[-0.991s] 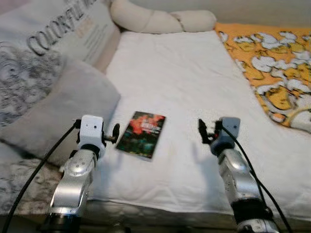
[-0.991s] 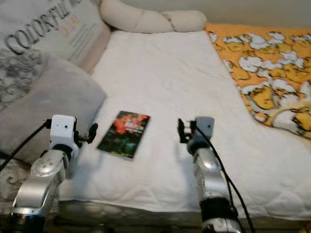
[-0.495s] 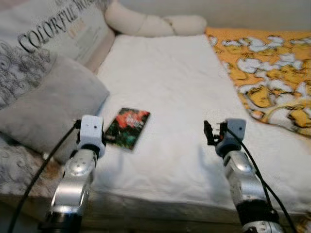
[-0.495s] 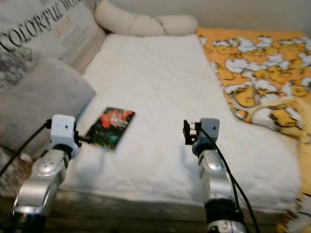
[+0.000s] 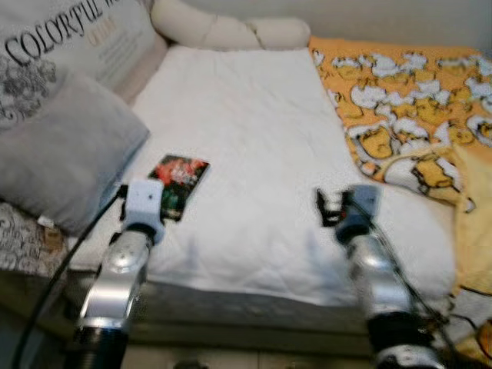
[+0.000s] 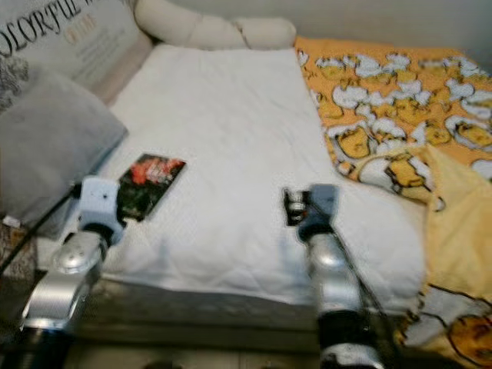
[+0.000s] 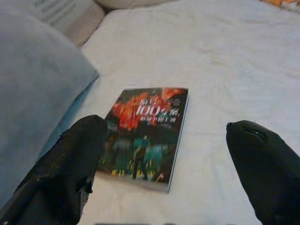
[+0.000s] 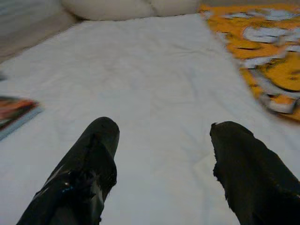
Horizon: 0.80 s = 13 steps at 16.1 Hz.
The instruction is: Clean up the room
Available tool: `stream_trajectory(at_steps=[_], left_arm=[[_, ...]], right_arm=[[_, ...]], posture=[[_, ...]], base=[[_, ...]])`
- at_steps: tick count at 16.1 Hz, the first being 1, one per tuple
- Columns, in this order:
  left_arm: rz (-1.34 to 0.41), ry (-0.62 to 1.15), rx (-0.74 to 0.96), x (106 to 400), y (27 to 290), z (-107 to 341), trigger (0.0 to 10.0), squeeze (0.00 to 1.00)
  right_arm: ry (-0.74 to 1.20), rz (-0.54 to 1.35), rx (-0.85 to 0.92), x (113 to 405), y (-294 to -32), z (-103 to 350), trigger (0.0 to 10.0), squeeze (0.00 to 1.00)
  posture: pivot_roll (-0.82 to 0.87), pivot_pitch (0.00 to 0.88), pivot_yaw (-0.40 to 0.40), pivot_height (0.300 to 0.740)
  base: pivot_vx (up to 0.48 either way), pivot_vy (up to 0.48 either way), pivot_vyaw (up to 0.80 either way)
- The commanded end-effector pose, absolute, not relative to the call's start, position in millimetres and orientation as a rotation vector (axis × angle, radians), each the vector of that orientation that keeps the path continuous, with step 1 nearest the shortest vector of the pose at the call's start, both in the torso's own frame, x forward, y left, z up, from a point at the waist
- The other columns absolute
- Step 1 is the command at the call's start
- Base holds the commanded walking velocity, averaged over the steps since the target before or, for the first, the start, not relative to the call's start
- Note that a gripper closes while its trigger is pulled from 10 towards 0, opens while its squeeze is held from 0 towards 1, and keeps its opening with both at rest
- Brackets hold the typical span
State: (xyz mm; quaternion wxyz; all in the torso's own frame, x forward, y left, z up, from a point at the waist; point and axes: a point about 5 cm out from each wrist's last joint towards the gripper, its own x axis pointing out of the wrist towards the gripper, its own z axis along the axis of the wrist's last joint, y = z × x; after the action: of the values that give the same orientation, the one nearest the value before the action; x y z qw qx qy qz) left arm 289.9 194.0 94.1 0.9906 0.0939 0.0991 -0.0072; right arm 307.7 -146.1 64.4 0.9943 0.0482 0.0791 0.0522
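Lying flat: the book [image 7: 146, 132], dark cover with red and white print, face up on the white quilt [image 5: 246, 138], near the quilt's left edge as I look down from the head camera.
Book's neighbours: the grey pillow [image 5: 58, 150] is just beside it on the left; nothing rests on top of the book.
Left gripper [image 7: 168, 164]: I have it hovering just short of the book's near edge, fingers spread wide, one black finger [image 7: 65, 173] overlapping the book's near corner in the wrist view, the other well off to the far side over bare quilt. The near finger does not touch the cover.
Right gripper [image 8: 161, 164]: I see it held over the middle of the quilt, well apart from the book, jaws wide and holding nothing.
Bed head: a lettered cushion [image 5: 73, 34] stands behind the grey pillow, and a cream knotted bolster [image 5: 227, 29] lies across the top of the quilt.
Right side: an orange blanket [image 5: 400, 100] with white cartoon figures covers the bed beside the quilt.
Sharpness: both head views are somewhat blurred.
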Motion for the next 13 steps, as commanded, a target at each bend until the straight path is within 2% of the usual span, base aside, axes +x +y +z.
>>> stream_trajectory(at_steps=[1, 13], left_arm=[[-0.024, 0.179, 0.186, 293.7, 188.6, 97.7, 10.0, 0.00], [-0.054, 0.161, 0.192, 297.4, 184.6, 96.8, 10.0, 0.00]], right_arm=[[0.145, 0.090, 0.075, 310.7, -152.8, 67.8, 10.0, 0.00], [0.156, 0.111, 0.083, 314.1, -145.5, 68.2, 10.0, 0.00]], posture=[[-0.02, 0.000, -0.005, 0.740], [-0.03, 0.000, -0.011, 0.740]], base=[[0.000, -0.277, 0.00], [0.000, -0.273, 0.00]])
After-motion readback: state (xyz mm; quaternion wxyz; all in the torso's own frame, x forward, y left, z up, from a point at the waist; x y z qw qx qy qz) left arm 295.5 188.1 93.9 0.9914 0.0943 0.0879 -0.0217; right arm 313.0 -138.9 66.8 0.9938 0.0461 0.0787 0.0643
